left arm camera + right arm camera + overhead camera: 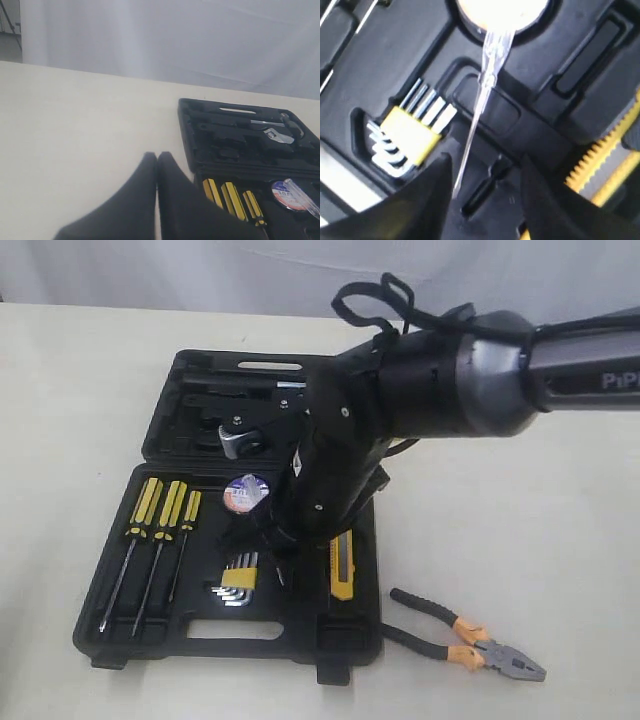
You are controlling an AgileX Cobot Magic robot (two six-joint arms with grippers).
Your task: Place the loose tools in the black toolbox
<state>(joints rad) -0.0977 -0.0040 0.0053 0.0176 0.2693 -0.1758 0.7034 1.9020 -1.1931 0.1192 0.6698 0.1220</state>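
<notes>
The black toolbox (230, 632) lies open on the table. In its near half sit the black tape roll (245, 493) and the yellow-and-black utility knife (342, 570). On the table right of the box lie the orange-and-black pliers (465, 635). No tape measure shows. My right gripper (485, 200) hangs open low over the box floor (370, 60), between the hex keys and the utility knife (607, 160), with nothing gripped. The tape roll (502, 10) is just beyond it. My left gripper (157, 160) is shut and empty over bare table, beside the toolbox (187, 130).
Three yellow-black screwdrivers (160, 510) and silver hex keys (238, 578) fill the box's left recesses. A clear-handled tester (487, 65) lies with its thin tip beside one right finger. A wrench (240, 435) sits in the far half. The right arm covers the box's middle.
</notes>
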